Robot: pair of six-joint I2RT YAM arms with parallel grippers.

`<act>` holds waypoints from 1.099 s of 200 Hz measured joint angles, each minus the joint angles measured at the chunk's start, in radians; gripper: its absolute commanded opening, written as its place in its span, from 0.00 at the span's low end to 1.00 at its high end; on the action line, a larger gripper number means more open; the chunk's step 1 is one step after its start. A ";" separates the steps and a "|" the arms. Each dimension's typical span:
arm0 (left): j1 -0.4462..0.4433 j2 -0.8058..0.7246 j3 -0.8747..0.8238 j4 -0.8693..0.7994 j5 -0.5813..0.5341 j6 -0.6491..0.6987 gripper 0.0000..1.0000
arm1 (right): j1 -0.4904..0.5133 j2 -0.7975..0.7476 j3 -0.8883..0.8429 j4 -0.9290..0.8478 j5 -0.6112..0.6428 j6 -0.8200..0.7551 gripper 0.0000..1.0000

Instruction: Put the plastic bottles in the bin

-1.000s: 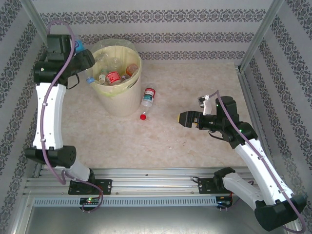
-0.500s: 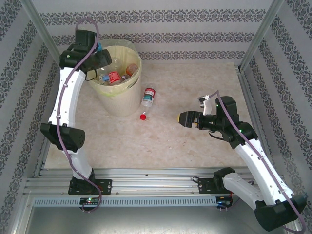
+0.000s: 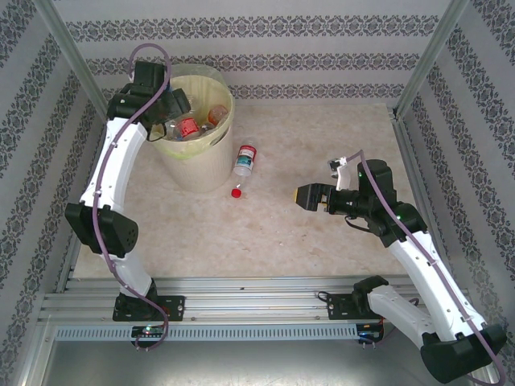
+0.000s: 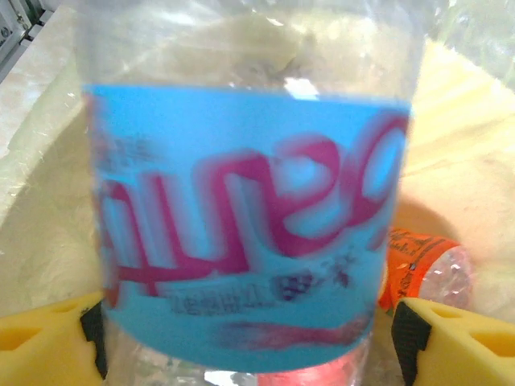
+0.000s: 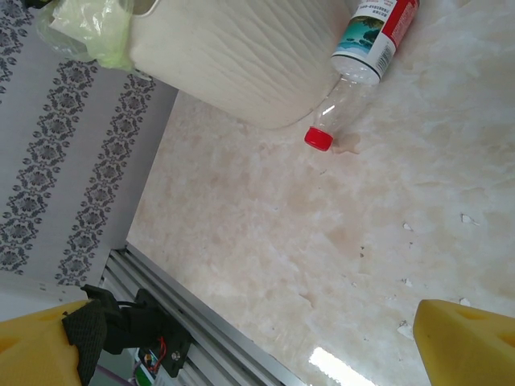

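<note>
The left gripper (image 3: 175, 104) is held over the bin (image 3: 201, 165), just inside its rim at 10 o'clock. In the left wrist view its yellow fingers (image 4: 48, 342) are set far apart with a blue-labelled bottle (image 4: 241, 225) standing between them. The bottle is blurred, and the pads are letting go of it. Past it, an orange-labelled bottle (image 4: 418, 269) is seen lying on the pale bag lining. The left wrist is bent down over the rim. From there the long white forearm is stretched back toward 7 o'clock to an elbow pushed out at the table's left edge, and the upper link is folded back to the base at the near rail.

The bin is placed at the table's (image 3: 322, 137) 11 o'clock corner, and several bottles (image 3: 187, 127) are piled inside it. A red-labelled bottle (image 3: 242, 167) is left on the table just beside the bin's base at 4 o'clock, its red cap (image 3: 236, 192) turned toward 6 o'clock.

The right gripper (image 3: 308, 196) is held spread wide, high over the table, well apart from that cap at its 3 o'clock and aimed toward 9 o'clock. Bare table is seen between its fingertips (image 5: 467, 342) in the right wrist view. The right forearm is angled back toward 5 o'clock to a folded elbow at the near right corner.
</note>
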 measured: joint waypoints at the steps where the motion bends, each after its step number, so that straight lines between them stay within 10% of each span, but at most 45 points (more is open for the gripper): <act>1: 0.000 0.000 0.000 0.000 0.001 0.001 0.96 | 0.000 0.000 0.000 0.000 0.000 0.000 0.98; 128: -0.045 -0.261 -0.069 0.003 0.064 0.151 1.00 | 0.013 0.005 0.000 0.002 0.000 0.004 0.98; 220: -0.412 -0.518 -0.536 0.060 0.101 0.308 1.00 | 0.026 0.021 0.000 0.009 0.000 0.005 0.98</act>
